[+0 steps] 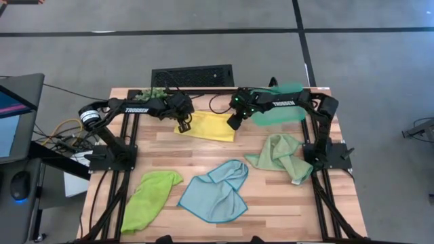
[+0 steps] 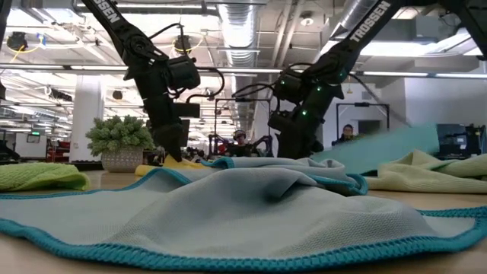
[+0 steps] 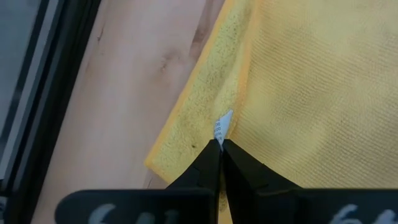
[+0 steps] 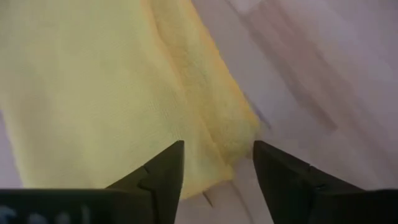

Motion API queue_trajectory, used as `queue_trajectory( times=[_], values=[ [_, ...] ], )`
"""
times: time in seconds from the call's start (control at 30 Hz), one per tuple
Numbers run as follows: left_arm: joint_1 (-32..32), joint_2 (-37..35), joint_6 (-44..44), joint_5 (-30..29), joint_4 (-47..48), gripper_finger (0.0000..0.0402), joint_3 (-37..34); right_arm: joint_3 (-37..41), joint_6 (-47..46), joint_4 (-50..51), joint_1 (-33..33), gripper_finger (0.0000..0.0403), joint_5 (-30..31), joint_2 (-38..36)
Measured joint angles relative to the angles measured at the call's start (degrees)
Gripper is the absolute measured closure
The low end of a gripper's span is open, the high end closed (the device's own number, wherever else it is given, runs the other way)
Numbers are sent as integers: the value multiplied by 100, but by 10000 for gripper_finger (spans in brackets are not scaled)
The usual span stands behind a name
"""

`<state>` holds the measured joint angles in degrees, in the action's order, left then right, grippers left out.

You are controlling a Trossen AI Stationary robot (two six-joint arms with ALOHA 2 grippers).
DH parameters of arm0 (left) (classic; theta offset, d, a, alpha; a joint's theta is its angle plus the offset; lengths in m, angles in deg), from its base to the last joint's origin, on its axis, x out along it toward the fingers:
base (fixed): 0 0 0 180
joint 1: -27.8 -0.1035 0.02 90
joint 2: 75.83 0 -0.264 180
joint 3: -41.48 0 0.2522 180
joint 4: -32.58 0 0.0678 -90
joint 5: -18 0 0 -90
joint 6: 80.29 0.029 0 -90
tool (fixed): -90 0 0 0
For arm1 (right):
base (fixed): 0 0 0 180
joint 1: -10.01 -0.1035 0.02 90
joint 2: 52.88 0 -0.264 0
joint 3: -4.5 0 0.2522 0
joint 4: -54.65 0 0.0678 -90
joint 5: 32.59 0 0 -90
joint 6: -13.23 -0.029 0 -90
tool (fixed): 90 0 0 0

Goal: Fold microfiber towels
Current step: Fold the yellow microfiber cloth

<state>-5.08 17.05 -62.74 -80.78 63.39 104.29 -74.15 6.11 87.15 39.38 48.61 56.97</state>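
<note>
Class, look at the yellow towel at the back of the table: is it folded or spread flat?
Folded. The yellow towel lies as a narrow band, and both wrist views show a doubled layer along its edge.

A wooden-plank surface [image 1: 271, 203] carries a teal tray [image 1: 288, 102] at about one o'clock and a small spiky green plant [image 1: 150, 92] near eleven. Beyond the twelve o'clock edge, a black mesh-like panel lies on the grey floor [image 1: 203, 41].
</note>
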Motion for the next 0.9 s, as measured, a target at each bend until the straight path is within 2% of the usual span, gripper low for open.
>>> queue_trajectory(
  times=[0.13, 0.3, 0.8, 0.9],
  values=[
    [0, 0, 4, 1, 46, 401, -4, 9, -46, 147, 2, 183, -24, -26],
    [0, 0, 10, -1, 14, 401, -4, 7, -12, 181, 0, 211, -25, -36],
    [0, 0, 23, -1, 17, 401, -4, -187, 168, 423, -20, 378, -19, -36],
    [0, -1, 24, -1, 19, 401, -4, -350, 282, 661, -72, 395, -20, -70]
  ],
)
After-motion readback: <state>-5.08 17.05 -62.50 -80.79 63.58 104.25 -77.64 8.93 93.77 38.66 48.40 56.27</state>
